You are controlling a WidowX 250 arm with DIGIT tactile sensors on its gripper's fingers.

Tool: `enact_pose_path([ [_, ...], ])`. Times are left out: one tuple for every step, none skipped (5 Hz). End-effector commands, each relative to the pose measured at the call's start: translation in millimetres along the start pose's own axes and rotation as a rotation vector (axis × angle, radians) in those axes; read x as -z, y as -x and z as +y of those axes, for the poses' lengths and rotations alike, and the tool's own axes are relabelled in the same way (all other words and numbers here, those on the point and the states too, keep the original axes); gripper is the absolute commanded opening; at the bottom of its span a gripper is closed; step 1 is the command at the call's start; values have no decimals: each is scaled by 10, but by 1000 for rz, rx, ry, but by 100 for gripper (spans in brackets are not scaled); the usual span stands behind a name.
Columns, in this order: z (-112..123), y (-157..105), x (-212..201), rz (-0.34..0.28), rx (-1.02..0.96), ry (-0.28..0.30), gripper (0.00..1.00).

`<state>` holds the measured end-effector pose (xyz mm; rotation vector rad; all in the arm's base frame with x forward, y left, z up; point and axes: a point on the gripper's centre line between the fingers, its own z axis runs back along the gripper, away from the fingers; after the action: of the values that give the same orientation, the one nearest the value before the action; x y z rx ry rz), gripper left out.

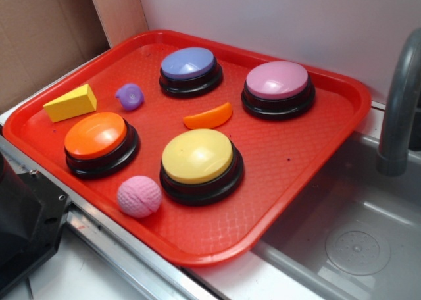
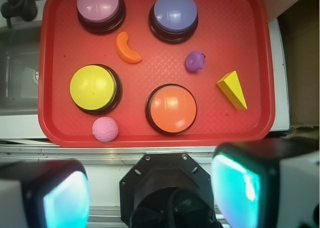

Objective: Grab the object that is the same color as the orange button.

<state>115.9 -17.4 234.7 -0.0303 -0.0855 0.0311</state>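
Orange plastic crescent [image 1: 208, 116], small and smooth like a slice of fruit, lies flat on the red plastic tray [image 1: 309, 156], in the gap between the purple dome button [image 1: 189, 70], the pink dome button [image 1: 277, 88] and the yellow dome button [image 1: 199, 163]. It touches none of them. It matches the large orange dome button on a black base [image 1: 100, 142], which sits near the tray's front edge, left of the yellow one.

As far as the views show, nothing of the task is done. The end effector [image 2: 150, 195] hangs above the front of the bench, outside the tray rim, with its two fingers [image 2: 65, 198] spread wide and nothing between them. In the wrist view the crescent [image 2: 127, 48] is well away from it, up the tray beyond the orange and yellow buttons.

What is left, by my reckoning, is the whole job: travel over the tray, descend onto the crescent between the buttons, close on it and lift. A yellow wedge block [image 1: 70, 102], a small purple lump [image 1: 129, 97] and a pink textured ball [image 1: 139, 196] also rest on the tray, all clear of the crescent.
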Motion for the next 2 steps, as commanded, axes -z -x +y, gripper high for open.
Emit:
enact_pose_path([
  [0, 0, 0, 0, 0, 0, 100],
  [-70, -108, 75, 63, -27, -18, 100],
])
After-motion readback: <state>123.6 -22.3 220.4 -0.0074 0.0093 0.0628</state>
